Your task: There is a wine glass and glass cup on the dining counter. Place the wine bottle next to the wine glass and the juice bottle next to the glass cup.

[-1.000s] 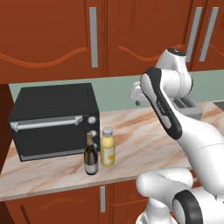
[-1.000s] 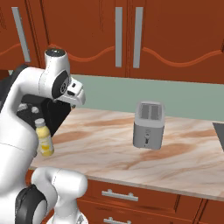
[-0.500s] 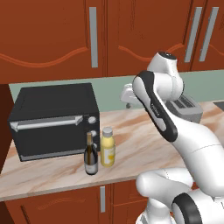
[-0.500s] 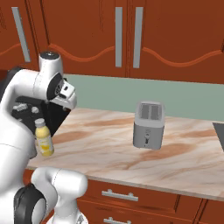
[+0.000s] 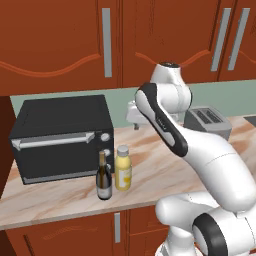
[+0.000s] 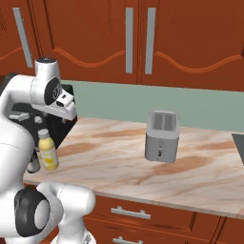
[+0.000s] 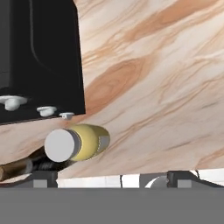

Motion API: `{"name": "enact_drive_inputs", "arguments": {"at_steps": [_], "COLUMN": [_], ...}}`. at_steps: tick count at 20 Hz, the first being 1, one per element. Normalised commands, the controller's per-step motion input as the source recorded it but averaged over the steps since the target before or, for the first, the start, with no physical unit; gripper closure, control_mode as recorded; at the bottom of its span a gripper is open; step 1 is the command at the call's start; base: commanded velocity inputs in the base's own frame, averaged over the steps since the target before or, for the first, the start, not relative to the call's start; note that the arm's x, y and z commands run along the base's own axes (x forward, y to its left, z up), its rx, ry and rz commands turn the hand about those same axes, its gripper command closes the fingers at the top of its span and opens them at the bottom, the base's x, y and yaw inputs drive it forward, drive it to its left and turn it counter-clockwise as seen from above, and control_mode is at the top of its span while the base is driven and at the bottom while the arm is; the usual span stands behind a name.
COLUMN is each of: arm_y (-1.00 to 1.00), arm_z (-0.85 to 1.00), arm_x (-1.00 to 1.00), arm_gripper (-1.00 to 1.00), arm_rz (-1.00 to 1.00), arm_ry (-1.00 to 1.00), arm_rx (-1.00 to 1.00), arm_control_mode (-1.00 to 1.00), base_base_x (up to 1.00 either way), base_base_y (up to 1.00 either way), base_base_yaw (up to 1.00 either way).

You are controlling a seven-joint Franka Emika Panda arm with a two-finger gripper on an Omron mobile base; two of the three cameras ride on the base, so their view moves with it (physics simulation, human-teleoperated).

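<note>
**Two bottles beside the toaster oven, gripper above with fingers spread**

One wine bottle (image 5: 103, 176) and one juice bottle (image 5: 123, 168) stand upright on the marble counter (image 5: 150, 170), taking the black toaster oven (image 5: 61, 135) as landmark: both are just in front of its right front corner, near the counter's front edge. The dark wine bottle is on the left, the yellow juice bottle with its white cap just beside it on the right, the two nearly touching.

In the right base view the juice bottle (image 6: 47, 150) shows at the left, just right of the robot's white arm, with the oven (image 6: 57, 119) behind it. In the hand view the juice bottle (image 7: 78, 142) is seen from above, cap toward the camera, with the brownish top of the wine bottle (image 7: 17, 168) at its lower left, both just off the oven's (image 7: 39, 57) knobbed front.

The gripper (image 5: 134, 116) hangs above the counter, to the right of the oven and behind the bottles, well apart from them. Its fingers stand wide apart and hold nothing.

One silver two-slot toaster (image 6: 162, 136) stands farther right of the oven, well apart from the bottles. Red-brown wall cabinets (image 6: 143, 43) with grey handles hang over a green backsplash behind the oven.
</note>
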Motion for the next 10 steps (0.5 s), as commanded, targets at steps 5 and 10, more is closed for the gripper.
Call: {"name": "enact_drive_inputs", "arguments": {"at_steps": [5, 10], "arm_y": [0.34, 0.26], "arm_z": [-0.11, -0.09], "arm_x": [0.13, 0.07], "arm_gripper": [-1.00, -1.00], "arm_rz": [0.00, 0.00], "arm_ry": [0.19, 0.07], "arm_rx": [-0.13, -0.01], "arm_control_mode": [-1.00, -1.00], "base_base_x": [0.00, 0.00], "base_base_y": [0.00, 0.00], "base_base_yaw": [0.00, 0.00]}}
